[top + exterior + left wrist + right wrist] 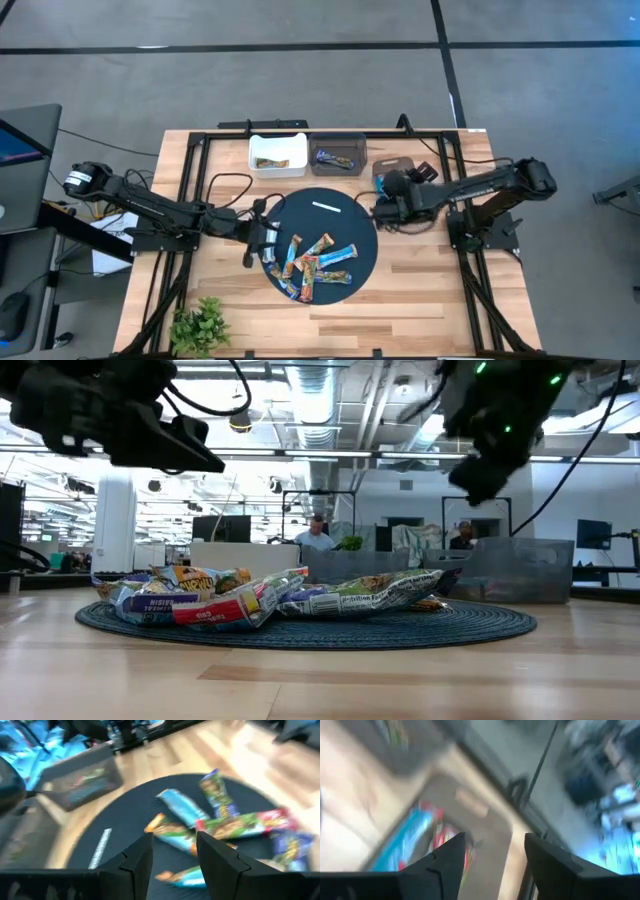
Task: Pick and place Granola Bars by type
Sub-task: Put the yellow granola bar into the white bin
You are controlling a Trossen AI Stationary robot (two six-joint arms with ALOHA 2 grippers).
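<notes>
The left gripper [262, 238] hangs over the left edge of the dark round mat [335, 200], its fingers apart and empty. The Granola Bars [318, 264] lie heaped on the mat's near half. The right gripper [381, 208], fingers apart, hovers at the mat's right edge.

The granola bars [315, 262] lie piled on the round mat [345, 222], just right of the left tool [262, 240]. Behind the mat stand 2 bins [278, 155], each holding a bar, left of the right tool [384, 208].
</notes>
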